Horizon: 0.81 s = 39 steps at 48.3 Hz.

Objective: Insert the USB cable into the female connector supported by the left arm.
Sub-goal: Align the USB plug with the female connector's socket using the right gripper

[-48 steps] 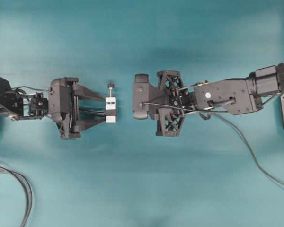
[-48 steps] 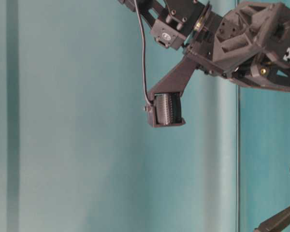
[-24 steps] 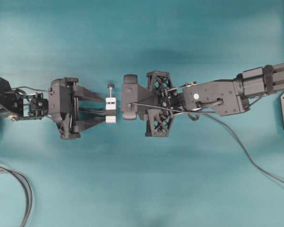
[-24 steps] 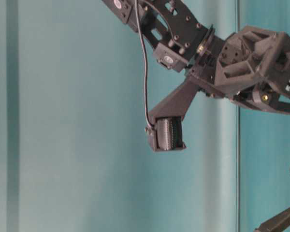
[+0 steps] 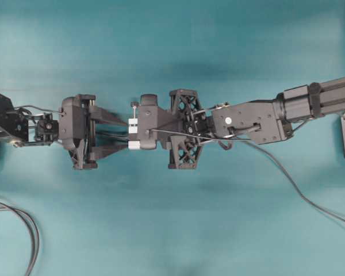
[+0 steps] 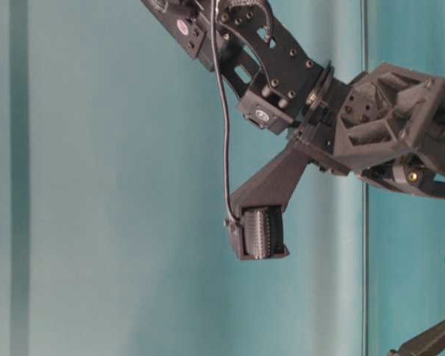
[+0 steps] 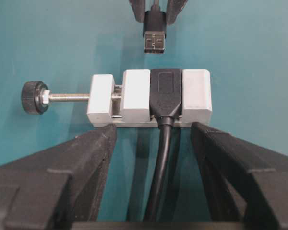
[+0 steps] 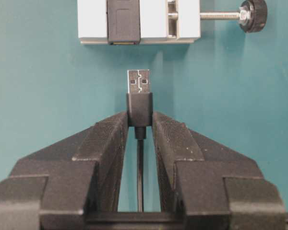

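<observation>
The thin dark grey USB cable [image 8: 139,108], ending in a rigid dark plug with a silvery metal tip, is pinched at the plug body by the right gripper [image 8: 139,125]. The tip is a little to the screw-knob side of, and apart from, the black female connector [image 8: 123,21] banded into the small white clamp block [image 7: 151,98]. The block is bracketed at its near edge by the spread fingers of the left gripper [image 7: 153,139]; a firm grip cannot be confirmed. The plug is judged stiff and light, its cable limp, so hold is best kept on the plug.
</observation>
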Motion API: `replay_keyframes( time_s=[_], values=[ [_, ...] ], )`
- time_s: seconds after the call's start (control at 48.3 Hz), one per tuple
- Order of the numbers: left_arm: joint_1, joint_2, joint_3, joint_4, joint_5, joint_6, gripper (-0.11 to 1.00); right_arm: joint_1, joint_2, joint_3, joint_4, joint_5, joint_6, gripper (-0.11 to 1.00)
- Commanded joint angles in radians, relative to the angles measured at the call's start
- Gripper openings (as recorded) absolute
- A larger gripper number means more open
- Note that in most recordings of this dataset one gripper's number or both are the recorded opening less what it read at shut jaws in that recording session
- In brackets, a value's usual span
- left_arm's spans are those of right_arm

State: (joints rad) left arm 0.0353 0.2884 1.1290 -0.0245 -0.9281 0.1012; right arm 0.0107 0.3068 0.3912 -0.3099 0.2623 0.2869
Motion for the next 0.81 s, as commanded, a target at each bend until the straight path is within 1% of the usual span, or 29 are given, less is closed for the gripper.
replay_keyframes(
  time_s=[0.0, 0.435, 0.786],
  values=[
    [0.003, -0.008, 0.0, 0.0, 0.009, 0.012, 0.66, 0.002, -0.012, -0.029, -0.003, 0.0, 0.002, 0.21],
    [0.003, -0.009, 0.0, 0.0, 0.011, 0.012, 0.66, 0.005, 0.006, -0.049, -0.003, 0.0, 0.002, 0.21],
    [0.005, -0.006, 0.0, 0.0, 0.011, 0.012, 0.66, 0.025, 0.006, -0.052, -0.003, 0.0, 0.005, 0.21]
  ],
)
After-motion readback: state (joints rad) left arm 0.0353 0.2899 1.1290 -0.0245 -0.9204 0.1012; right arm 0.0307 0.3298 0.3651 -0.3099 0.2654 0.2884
